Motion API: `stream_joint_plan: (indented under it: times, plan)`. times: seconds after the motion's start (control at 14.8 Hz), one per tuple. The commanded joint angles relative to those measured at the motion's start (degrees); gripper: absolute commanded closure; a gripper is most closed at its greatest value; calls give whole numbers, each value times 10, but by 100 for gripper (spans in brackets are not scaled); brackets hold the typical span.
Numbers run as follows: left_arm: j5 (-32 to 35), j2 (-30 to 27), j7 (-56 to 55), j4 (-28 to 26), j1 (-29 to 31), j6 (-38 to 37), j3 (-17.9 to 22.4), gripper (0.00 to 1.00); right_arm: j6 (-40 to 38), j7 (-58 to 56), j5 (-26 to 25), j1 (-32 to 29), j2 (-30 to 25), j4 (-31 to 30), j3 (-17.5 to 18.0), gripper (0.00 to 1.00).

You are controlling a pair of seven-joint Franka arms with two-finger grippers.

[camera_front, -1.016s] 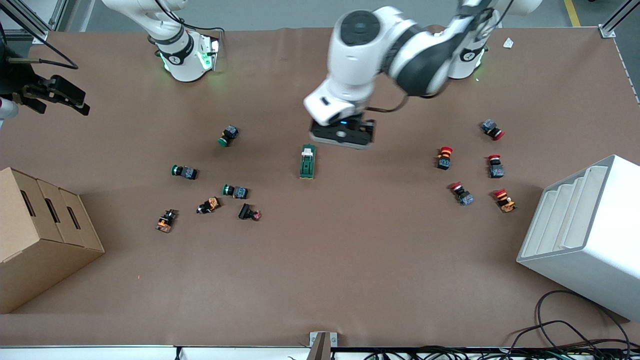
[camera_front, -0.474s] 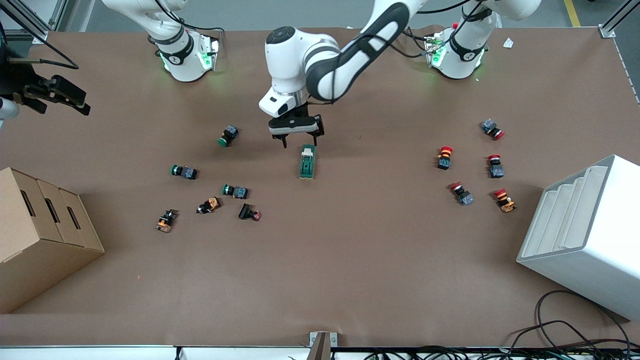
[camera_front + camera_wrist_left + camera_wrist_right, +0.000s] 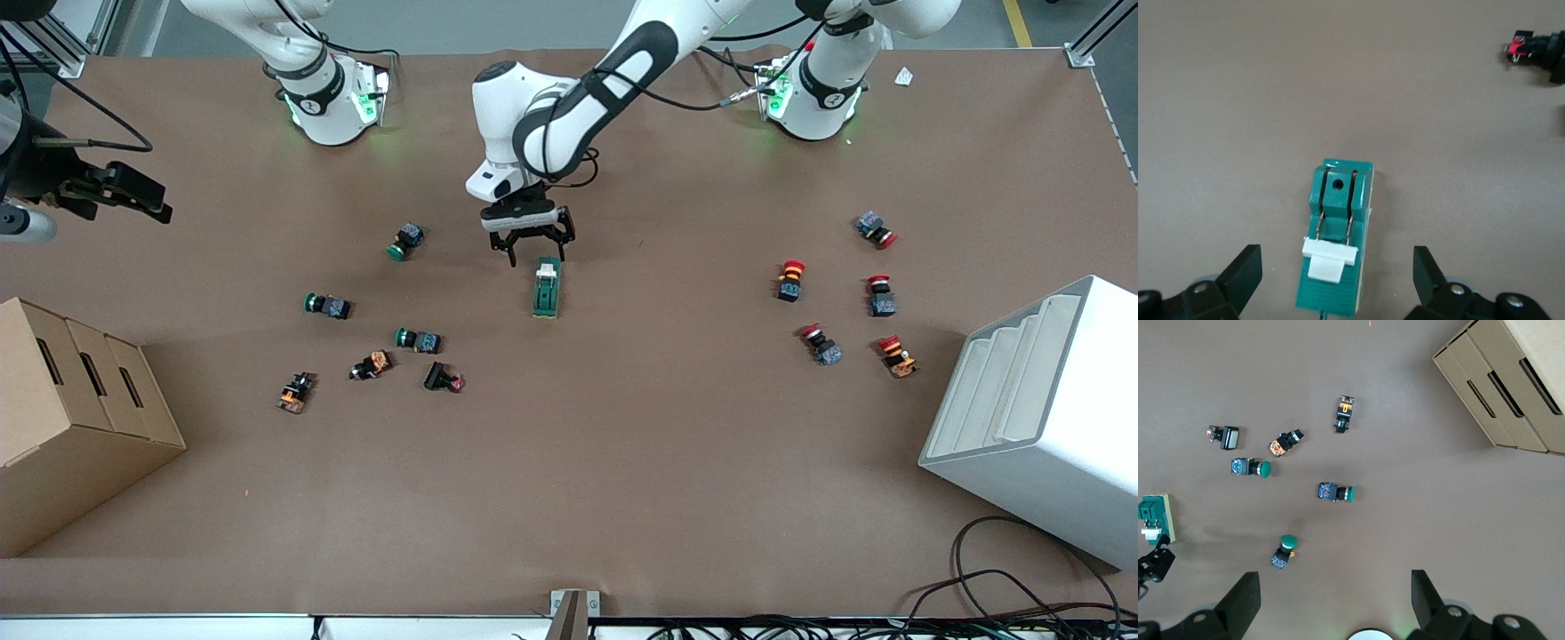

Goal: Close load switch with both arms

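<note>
Left gripper (image 3: 528, 252) hangs spread wide over the white-lever end of the load switch (image 3: 547, 288), centre frame on the worktop (image 3: 622, 462), so I can straddle it. Right gripper (image 3: 133, 191), also spread, waits at upper left edge.

We seem to be in a robotics lab or industrial test cell: a wide table under brown matting (image 3: 622, 462), silver aluminium framing rails (image 3: 53, 44) at its corners, loose black cables (image 3: 1022, 578) along its edge, and grey concrete floor with a yellow line (image 3: 1018, 22).
</note>
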Motion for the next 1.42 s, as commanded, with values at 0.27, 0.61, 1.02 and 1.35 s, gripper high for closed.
stream_joint_plan:
  times: [0.27, 0.61, 1.02, 1.35]
  plan:
    - [184, 16, -170, -69, -2, 36, 2, 0, -18, 98, 10, 39, 28, -10, 5, 0]
    - [327, 43, -282, -78, 2, 36, 3, 0, 88, 353, 88, 140, 28, -90, 9, 0]
    - [333, 57, -298, -76, -8, 29, 7, 0, 302, 526, 116, 263, 85, -176, 9, 0]
    - [340, 76, -351, -77, -27, 3, 9, 0, 388, 545, 175, 316, 167, -178, 9, 0]
